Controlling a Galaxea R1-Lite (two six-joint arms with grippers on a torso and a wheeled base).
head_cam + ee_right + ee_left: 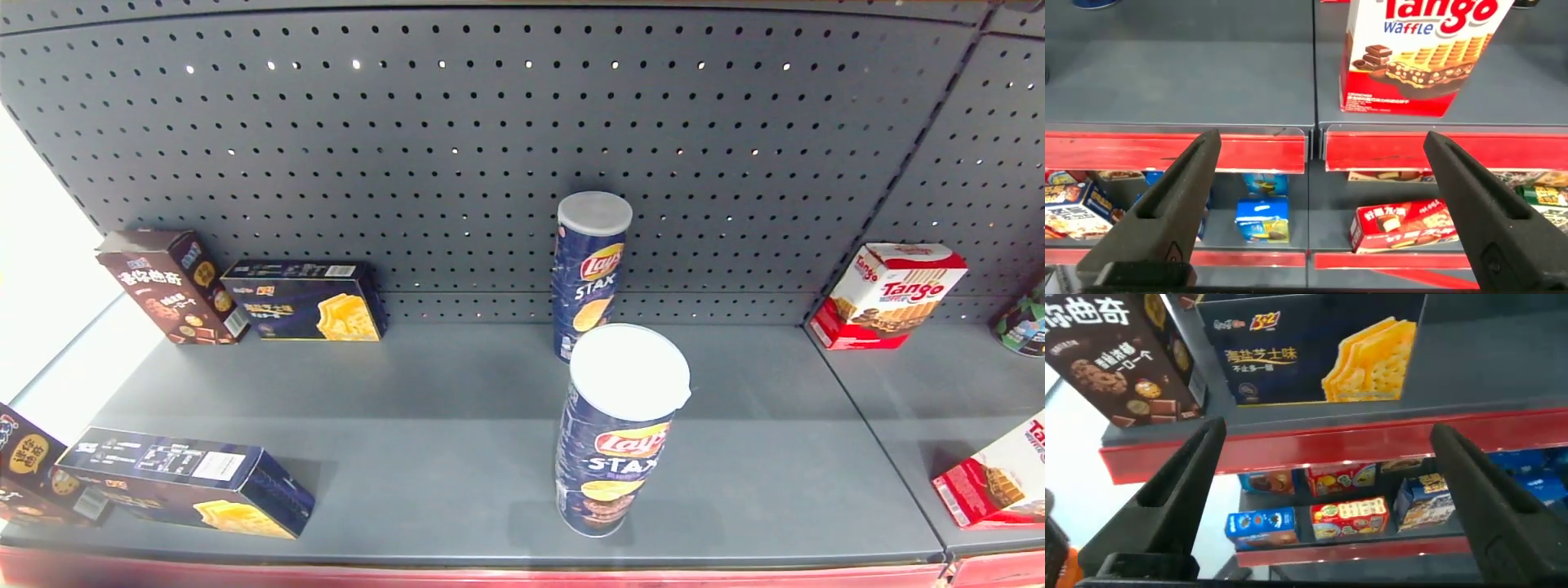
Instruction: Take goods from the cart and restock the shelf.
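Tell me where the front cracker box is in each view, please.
Head view: the front cracker box lies at front left, beside a cookie box.
Left wrist view: it sits just above the red shelf edge, framed by the open jaws.
Right wrist view: this one faces the wafer box bay instead.
Shared landmark: the red shelf edge.

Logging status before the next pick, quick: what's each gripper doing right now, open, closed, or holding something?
Left gripper: open, holding nothing.
Right gripper: open, holding nothing.
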